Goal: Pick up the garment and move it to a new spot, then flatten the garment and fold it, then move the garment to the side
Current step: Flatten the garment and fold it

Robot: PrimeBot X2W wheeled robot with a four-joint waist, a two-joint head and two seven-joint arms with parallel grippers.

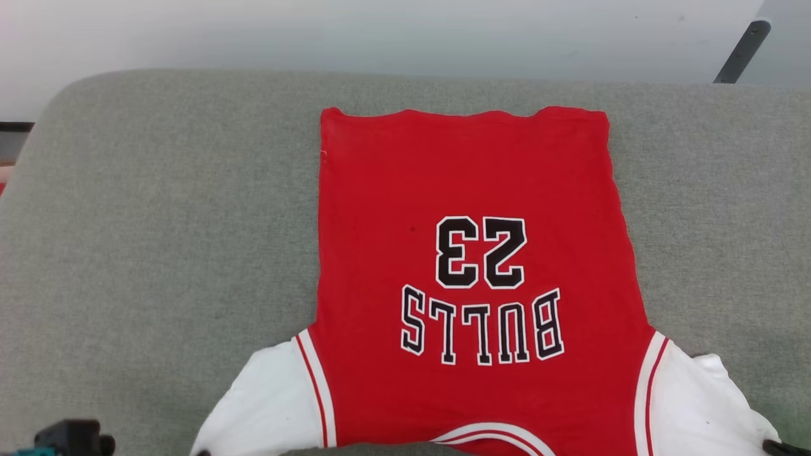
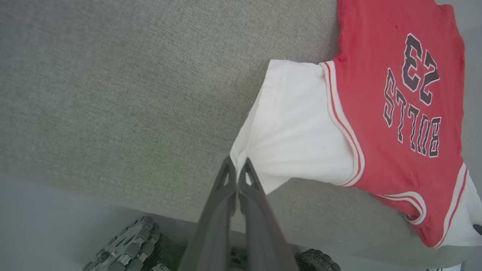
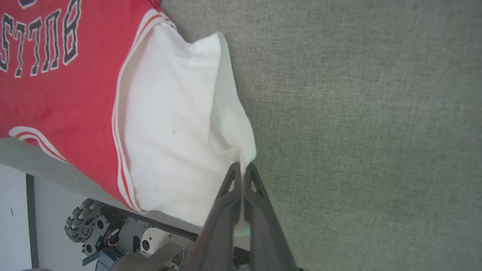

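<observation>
On the grey fabric-covered tabletop (image 1: 158, 221) the garment (image 1: 475, 177) lies spread flat, face up, a little to the robot's right of the middle. Its straight hem points to the far side and its neckline (image 1: 494, 434) lies at the near edge, so the black, white-outlined "23" (image 1: 481, 252) and "BULLS" (image 1: 483, 326) read upside down from the head camera. The red body is smooth, with only slight waviness along the hem. Both white sleeves fan outward at the near corners, each joined to the red by a red-and-white striped band.

The left hand (image 2: 237, 165) has its two dark fingers pressed together on the outer corner of the left sleeve (image 2: 297, 124) — the cloth runs into the pinch right at the tips, near the tabletop's front edge. The right hand (image 3: 243, 169) is likewise clamped on the outer corner of the right sleeve (image 3: 169, 124); here the fabric gathers into small folds at the tips, and a sliver of white shows between the fingers lower down. This sleeve is more rumpled than the other, with a fold standing up along its outer edge.

Below the tabletop's near edge the wrist cameras catch the robot's base — a roller wheel (image 2: 120, 244) on the left side and another wheel (image 3: 81, 222) on the right.
</observation>
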